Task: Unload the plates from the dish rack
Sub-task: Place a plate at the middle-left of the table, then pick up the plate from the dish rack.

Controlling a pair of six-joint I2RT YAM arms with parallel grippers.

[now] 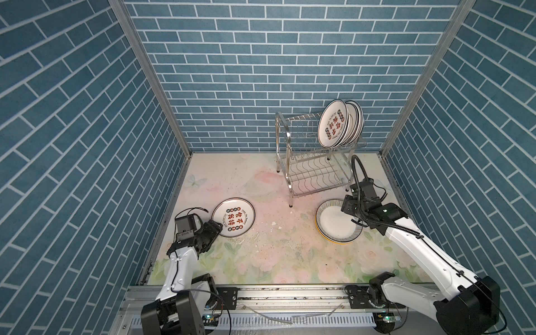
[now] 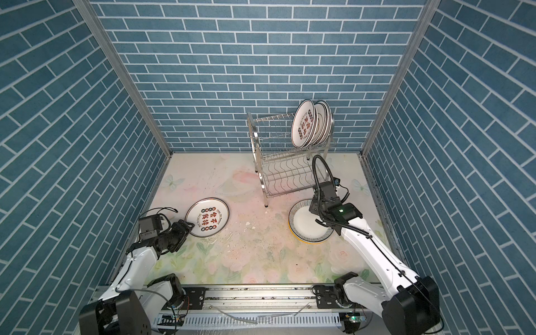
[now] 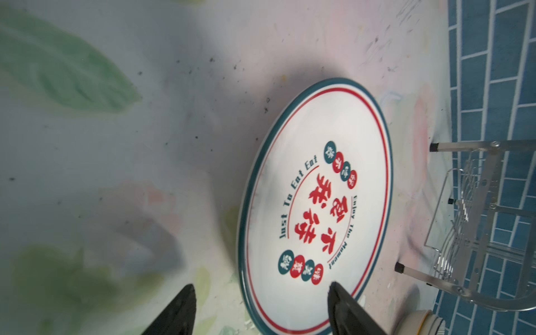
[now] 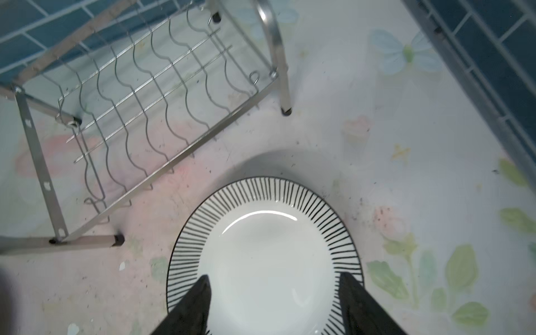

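Blue brick-patterned walls (image 1: 261,58) enclose a pale floral tabletop (image 1: 275,261), scuffed and speckled with grit (image 1: 271,246). The dish rack (image 1: 310,177) stands right of centre at the back, several plates (image 1: 333,124) upright on its top tier. A lettered plate (image 1: 233,218) lies flat at lower left by the parted, empty left gripper (image 3: 261,287). A striped plate (image 1: 333,224), seemingly atop a yellow-edged plate (image 1: 338,242), lies at right under the spread, empty right gripper (image 4: 274,277).

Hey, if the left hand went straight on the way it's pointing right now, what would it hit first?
The red-lettered plate lying flat on the table: the left hand is open, straddling its near rim. Whether it would strike the rim or skim over the top is hard to judge.
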